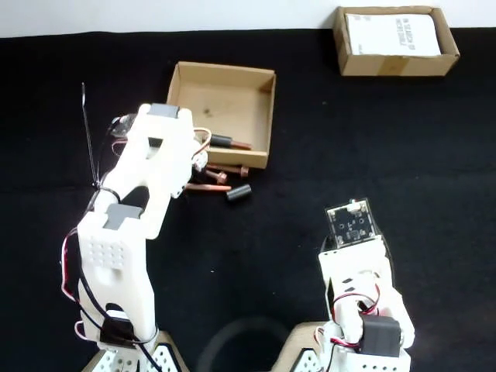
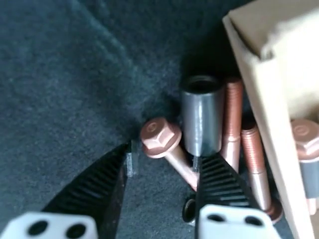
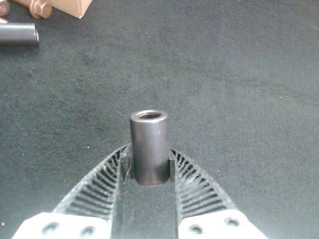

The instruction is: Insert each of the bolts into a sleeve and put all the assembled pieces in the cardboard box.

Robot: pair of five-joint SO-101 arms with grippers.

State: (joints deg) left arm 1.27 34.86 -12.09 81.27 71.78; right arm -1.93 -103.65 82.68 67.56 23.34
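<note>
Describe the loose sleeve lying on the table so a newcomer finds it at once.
Find the square cardboard box in the middle of the black table. Copper bolts lie outside its near wall; the sleeve is the short dark cylinder beside them, the one non-copper piece there.

Open shallow cardboard box [image 1: 223, 105]; one sleeved bolt [image 1: 230, 142] lies inside against its near wall. Just outside that wall, loose copper bolts [image 1: 208, 187] lie flat, a dark sleeve [image 1: 239, 193] on its side beside them. A second sleeve [image 3: 149, 144] stands upright, pinched in the right hand [image 3: 148, 160].
</note>
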